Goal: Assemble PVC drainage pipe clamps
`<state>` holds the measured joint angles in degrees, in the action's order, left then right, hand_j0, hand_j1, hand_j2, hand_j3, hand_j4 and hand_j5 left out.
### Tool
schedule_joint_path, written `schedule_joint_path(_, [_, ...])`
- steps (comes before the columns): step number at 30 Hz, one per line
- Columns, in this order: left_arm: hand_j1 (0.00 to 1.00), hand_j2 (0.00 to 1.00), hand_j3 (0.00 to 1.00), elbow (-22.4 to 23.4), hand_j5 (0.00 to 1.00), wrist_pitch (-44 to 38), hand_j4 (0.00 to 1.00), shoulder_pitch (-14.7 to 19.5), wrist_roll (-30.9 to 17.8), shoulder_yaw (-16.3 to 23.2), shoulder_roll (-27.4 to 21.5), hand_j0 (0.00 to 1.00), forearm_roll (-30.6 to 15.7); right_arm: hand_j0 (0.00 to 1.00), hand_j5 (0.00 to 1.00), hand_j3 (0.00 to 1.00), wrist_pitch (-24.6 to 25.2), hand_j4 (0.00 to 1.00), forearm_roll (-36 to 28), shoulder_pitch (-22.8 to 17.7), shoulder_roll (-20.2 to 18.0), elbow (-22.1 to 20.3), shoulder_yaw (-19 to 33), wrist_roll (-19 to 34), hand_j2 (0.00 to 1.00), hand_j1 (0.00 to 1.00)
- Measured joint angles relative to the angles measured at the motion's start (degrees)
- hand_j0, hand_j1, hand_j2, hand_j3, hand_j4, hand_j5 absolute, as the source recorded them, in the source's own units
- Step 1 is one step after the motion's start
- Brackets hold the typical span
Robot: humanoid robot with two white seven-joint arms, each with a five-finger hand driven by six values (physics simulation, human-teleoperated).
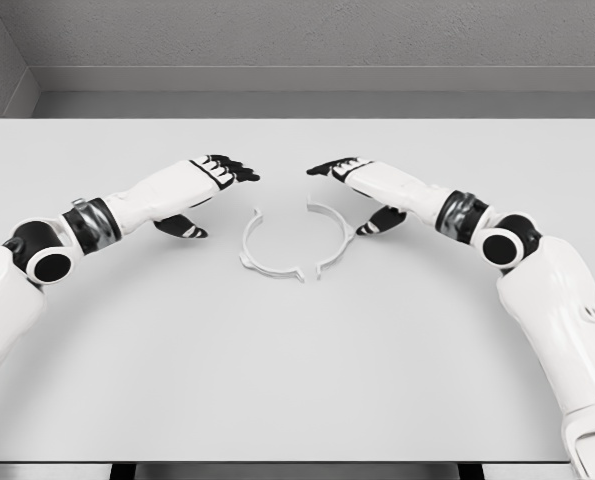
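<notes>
Clamp halves are laid on the table (297,380), between the hands. The left clamp half (262,255) and right clamp half (332,235) face each other as a nearly closed ring, apparently so that the ends can be mated. The left hand (209,190) and right hand (362,190) are held just outside the ring, fingers relaxed and spread, nothing gripped.

clamp halves (282,245): white, probably plastic, smooth | table (297,380): matt grey
</notes>
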<state>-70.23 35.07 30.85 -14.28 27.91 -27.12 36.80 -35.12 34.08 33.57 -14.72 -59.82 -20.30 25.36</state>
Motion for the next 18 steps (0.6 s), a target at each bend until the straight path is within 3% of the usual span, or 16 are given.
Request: schedule_joint_path(18, [1.00, 1.00, 1.00, -0.09, 1.00, 0.00, 1.00, 0.09, 0.36, -0.92, -3.47, 1.00, -0.44, 1.00, 1.00, 1.00, 0.00, 1.00, 0.77, -0.18, 2.28, -0.57, -0.92, 0.12, 1.00, 1.00])
